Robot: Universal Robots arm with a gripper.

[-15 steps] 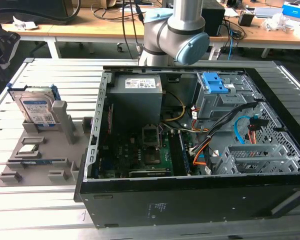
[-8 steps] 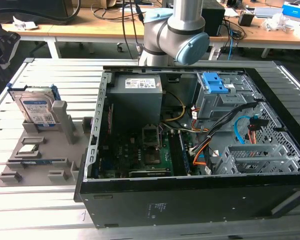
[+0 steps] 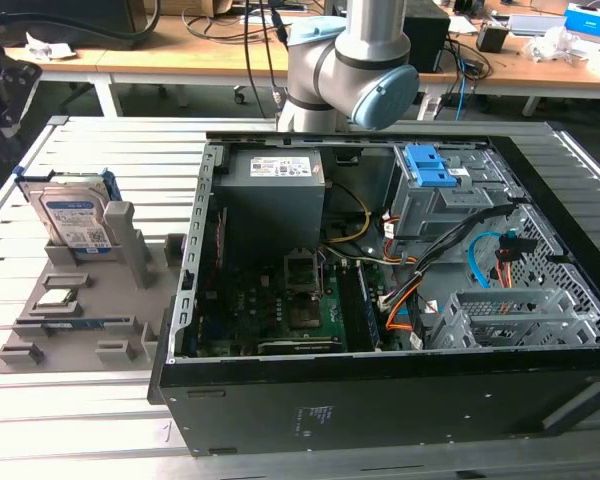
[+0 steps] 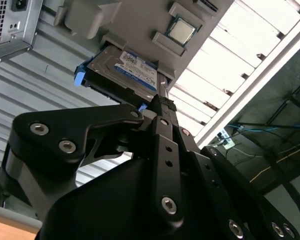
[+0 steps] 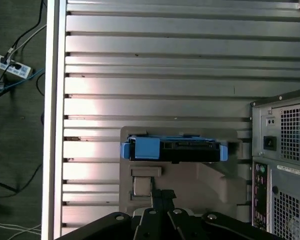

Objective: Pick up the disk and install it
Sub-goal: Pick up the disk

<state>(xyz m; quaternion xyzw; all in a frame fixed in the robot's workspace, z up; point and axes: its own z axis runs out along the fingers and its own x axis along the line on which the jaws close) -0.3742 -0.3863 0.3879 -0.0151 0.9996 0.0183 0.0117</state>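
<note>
Evidently, the disk (image 3: 75, 215) is not yet grasped.
It is stood on edge in a grey holder (image 3: 92, 292) on the counter (image 3: 70, 425), likely for easy grasping; the pincer (image 5: 162, 193) is clenched, empty, apart.

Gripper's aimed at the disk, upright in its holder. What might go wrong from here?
1. The disk stands on edge between posts of the grey holder. An off-centre approach by the gripper may strike a post or a blue rail.
2. A processor chip lies on the same holder, so dragging the holder could jolt it.
3. Loose cables cross the open case and might snag the disk.
</note>
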